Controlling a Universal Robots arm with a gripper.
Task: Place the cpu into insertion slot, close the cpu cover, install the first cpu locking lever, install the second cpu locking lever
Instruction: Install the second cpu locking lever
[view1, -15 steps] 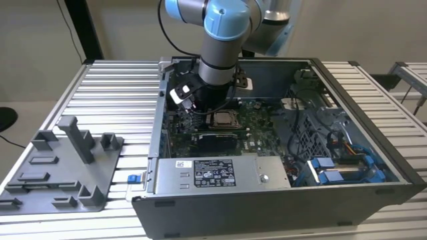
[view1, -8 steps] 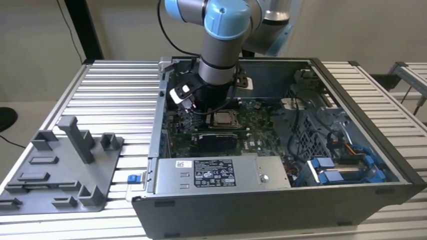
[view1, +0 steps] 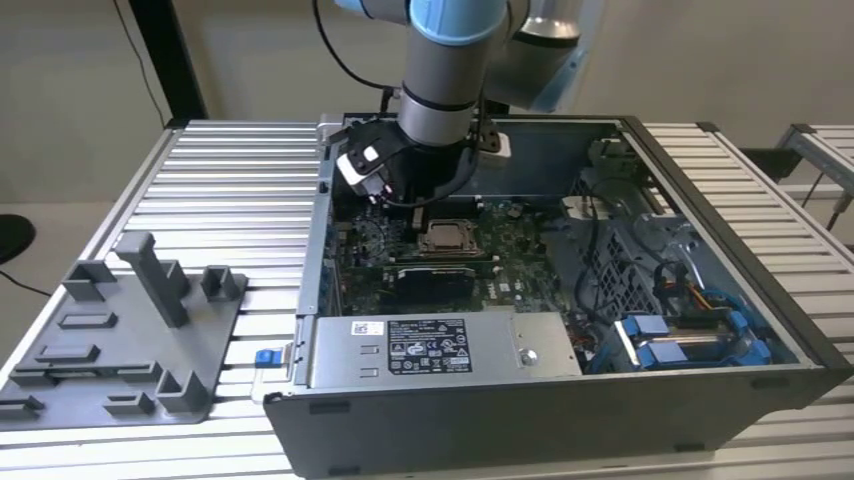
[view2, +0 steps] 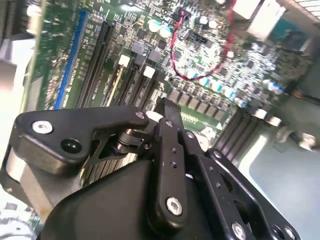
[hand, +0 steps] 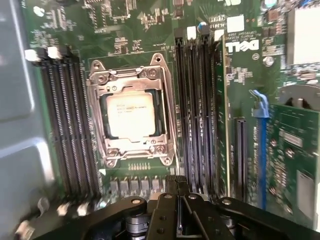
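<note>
Pincer (hand: 177, 210) empty; cpu (hand: 131, 115) seated under cpu cover (hand: 131, 112).

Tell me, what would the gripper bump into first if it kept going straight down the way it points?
Probably the green motherboard just beside the insertion slot, where the cpu already sits under the closed cpu cover. The gripper points there; depth is unclear.

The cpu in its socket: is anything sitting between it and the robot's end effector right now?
Nothing visible does. In the first wrist view the cpu lies in the insertion slot under the cpu cover, and only bare circuit board lies between it and the end effector.
</note>
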